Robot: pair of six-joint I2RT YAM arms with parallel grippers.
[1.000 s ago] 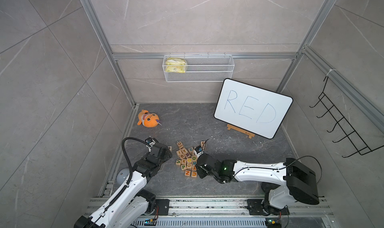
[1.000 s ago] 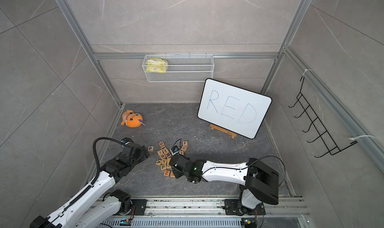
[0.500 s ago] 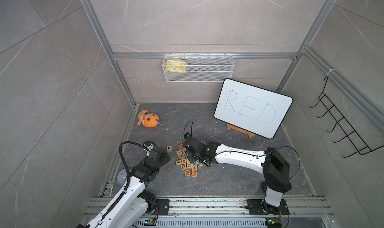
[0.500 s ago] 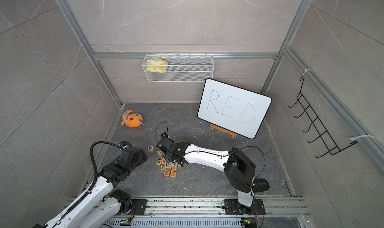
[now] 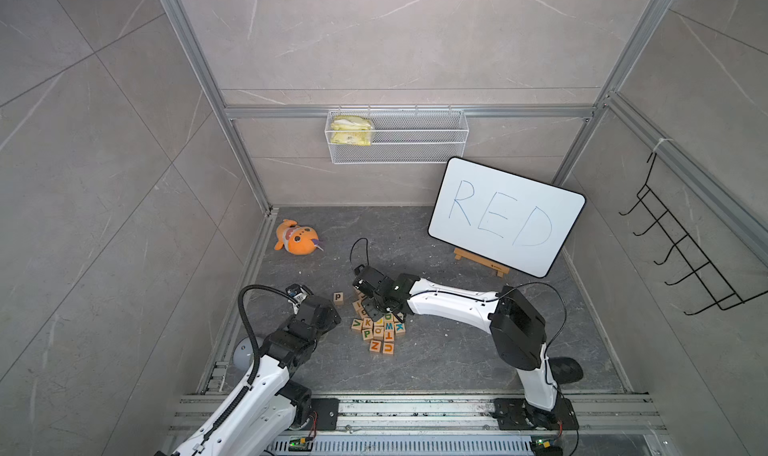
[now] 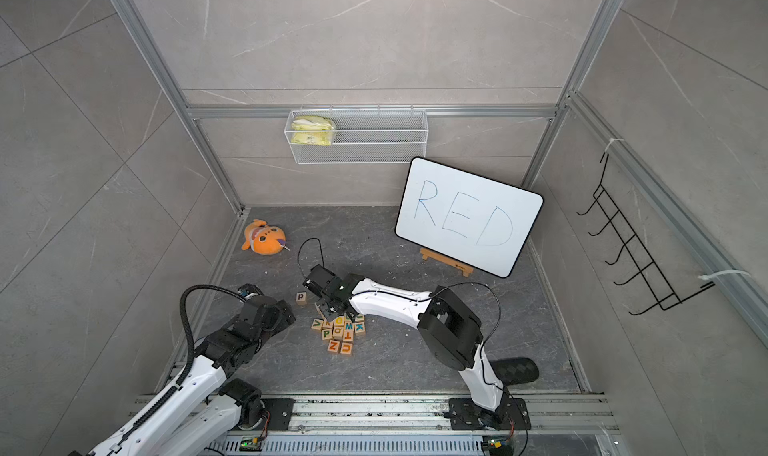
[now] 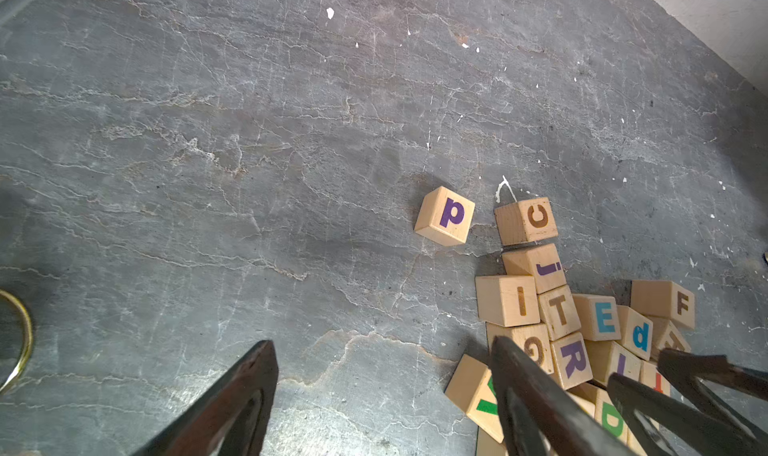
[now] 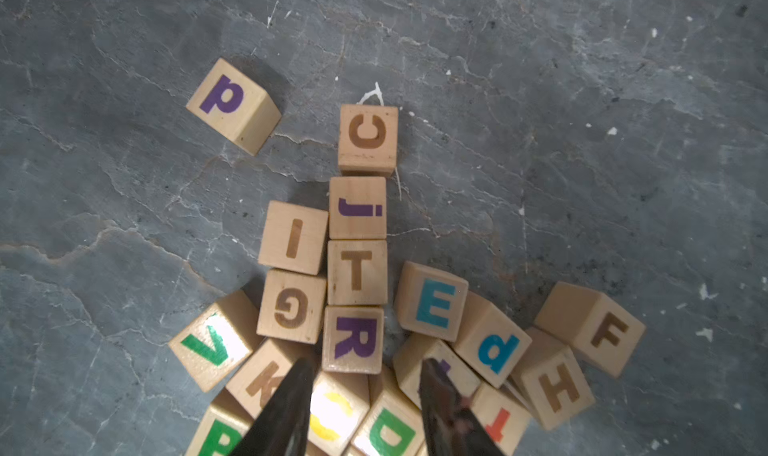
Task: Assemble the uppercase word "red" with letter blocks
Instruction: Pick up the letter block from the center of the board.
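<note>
Three wanted letters lie unsorted in the pile [image 5: 376,329]. In a top view the right arm [image 5: 449,302], over the pile's right side a second ago, now reaches over its far end. Left wrist: left claw [image 7: 382,343] gapes wide, empty, over the table [image 7: 249,142]. Right wrist: right claw [image 8: 365,364] hangs partly open, gripping nothing, purple R block [image 8: 353,339] just ahead, blue E block [image 8: 432,304] and green D block [image 8: 390,433] beside. Grasping R looks next.
</note>
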